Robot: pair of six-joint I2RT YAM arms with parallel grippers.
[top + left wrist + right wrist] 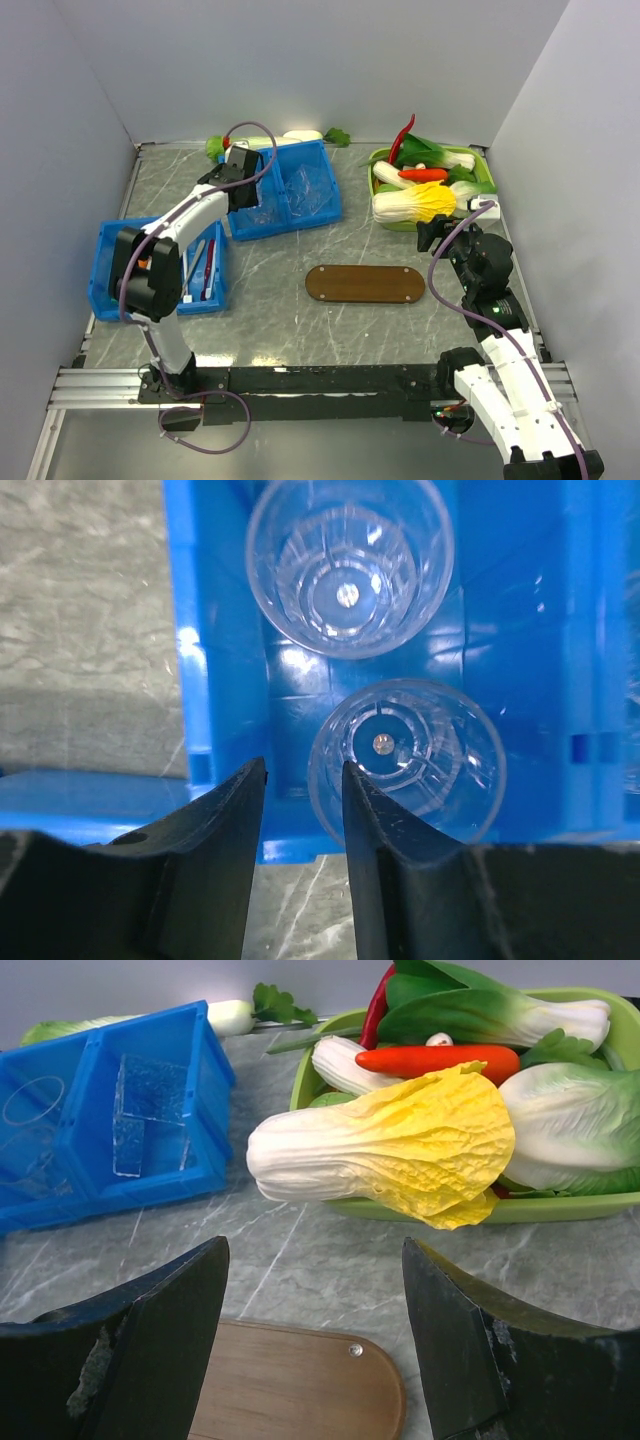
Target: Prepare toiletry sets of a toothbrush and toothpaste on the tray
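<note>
We are fetching a cup (420,765): the half-open left claw (304,770) straddles its rim, unclamped; next, pinch and lift. Right claw (315,1250) wide, empty.

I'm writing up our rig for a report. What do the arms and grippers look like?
Both the left arm and right arm have white links and black joints, with a purple cable looping along each. The left gripper and right gripper each have two black, wedge-shaped fingers tapering to the tips; one right finger looks scuffed.

top: overhead | wrists: close; left downward, right forward | shared: blue bin (290,222) (215,630) (110,1195)
</note>
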